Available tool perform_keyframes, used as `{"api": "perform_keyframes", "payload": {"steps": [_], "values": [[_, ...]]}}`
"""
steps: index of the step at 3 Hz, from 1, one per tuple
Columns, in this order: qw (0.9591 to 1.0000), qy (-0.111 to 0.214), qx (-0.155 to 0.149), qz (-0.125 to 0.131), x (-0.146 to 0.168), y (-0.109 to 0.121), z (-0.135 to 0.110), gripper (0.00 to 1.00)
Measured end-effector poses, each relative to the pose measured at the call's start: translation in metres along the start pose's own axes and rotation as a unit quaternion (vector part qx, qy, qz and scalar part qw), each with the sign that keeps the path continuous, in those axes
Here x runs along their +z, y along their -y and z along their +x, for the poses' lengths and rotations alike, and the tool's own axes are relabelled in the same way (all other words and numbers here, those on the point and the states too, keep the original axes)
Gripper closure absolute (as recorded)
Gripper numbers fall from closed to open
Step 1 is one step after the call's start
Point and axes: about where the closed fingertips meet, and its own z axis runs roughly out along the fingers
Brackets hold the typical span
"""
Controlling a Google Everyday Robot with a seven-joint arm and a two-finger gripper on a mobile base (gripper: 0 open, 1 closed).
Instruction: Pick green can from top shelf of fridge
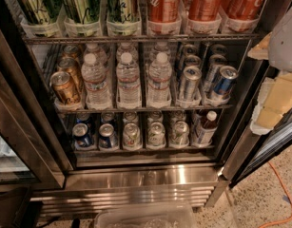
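Camera view, fridge point(141, 177) standing open. The frame edge cuts off the upper part of every can on the top shelf point(136, 38), so I read only the lower body of the green can point(122, 4) and of the two like it further left. The gripper point(278, 94) shows as a pale, blurred mass of grey and cream at the right edge, partly out of frame (open or closed, I cannot tell). It hangs in front of the right door post, outside the racks and touching nothing that I can make out. From the gripper, the green can lies up and to the left, well apart, with the red Coca-Cola cans point(202, 1) between. The water bottles point(129, 80) stand left of the gripper, about level with it.
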Motion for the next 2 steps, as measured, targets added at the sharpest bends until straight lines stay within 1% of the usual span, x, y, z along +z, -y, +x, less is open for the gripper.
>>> {"api": "perform_keyframes", "payload": {"steps": [1,2], "values": [[1.0000,0.000,0.000,0.000,0.000,0.000,0.000,0.00],[0.9993,0.033,0.005,0.015,0.000,-0.004,-0.014,0.00]]}}
